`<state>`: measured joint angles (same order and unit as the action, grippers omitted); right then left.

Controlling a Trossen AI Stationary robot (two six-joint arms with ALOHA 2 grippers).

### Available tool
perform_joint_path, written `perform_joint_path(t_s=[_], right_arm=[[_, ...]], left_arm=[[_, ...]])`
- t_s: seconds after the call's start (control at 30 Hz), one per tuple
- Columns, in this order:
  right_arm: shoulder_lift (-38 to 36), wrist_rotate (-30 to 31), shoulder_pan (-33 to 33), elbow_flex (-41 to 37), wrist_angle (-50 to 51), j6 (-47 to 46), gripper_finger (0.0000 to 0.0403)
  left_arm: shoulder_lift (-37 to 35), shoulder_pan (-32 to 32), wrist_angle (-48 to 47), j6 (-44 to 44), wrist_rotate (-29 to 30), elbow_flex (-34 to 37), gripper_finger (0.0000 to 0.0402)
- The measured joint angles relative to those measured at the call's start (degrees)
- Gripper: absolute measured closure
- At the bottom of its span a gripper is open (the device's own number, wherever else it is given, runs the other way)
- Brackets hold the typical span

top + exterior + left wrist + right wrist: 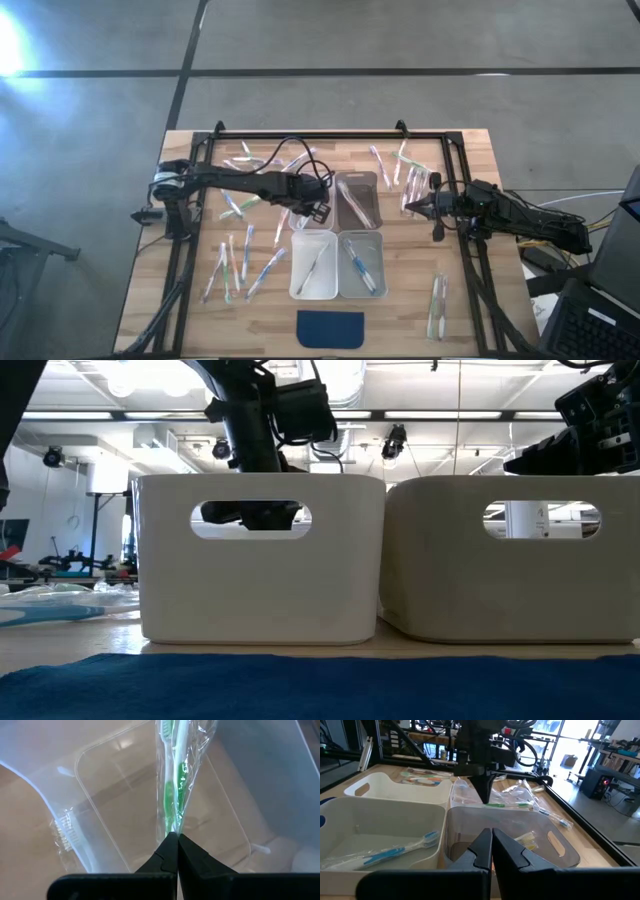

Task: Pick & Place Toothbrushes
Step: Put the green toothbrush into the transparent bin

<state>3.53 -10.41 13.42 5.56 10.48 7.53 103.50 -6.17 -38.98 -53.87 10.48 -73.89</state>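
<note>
wooden table (190,310), left gripper (177,836) pinching wrapped green toothbrush (174,795) over clear bin (125,795), right gripper (491,831) clenched empty, no legible writing

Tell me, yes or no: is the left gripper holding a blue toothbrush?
No. In the left wrist view the left gripper is shut on a wrapped toothbrush with a green handle, hanging over a clear bin.

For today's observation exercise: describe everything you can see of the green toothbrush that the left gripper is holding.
The green toothbrush is a thin whitish stick with a green stripe, sealed in a clear, crinkled plastic wrapper. The left gripper is shut on the wrapper's end, so the brush hangs lengthwise away from the fingertips above a clear bin. Its far end runs out of the left wrist view. Only the gripper touches it.
</note>
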Motion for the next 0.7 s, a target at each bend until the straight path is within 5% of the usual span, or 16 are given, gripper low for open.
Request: perform_joint_path(t_s=[0.3,0.7], right_arm=[[0.0,0.0,0.0,0.0,0.0,0.0,0.0394],[0.0,0.0,0.0,0.0,0.0,0.0,0.0394]], left_arm=[[0.0,0.0,0.0,0.5,-0.6,0.0,0.0398],[0.0,-0.1,1.5,1.8,-2.0,0.0,0.0339]])
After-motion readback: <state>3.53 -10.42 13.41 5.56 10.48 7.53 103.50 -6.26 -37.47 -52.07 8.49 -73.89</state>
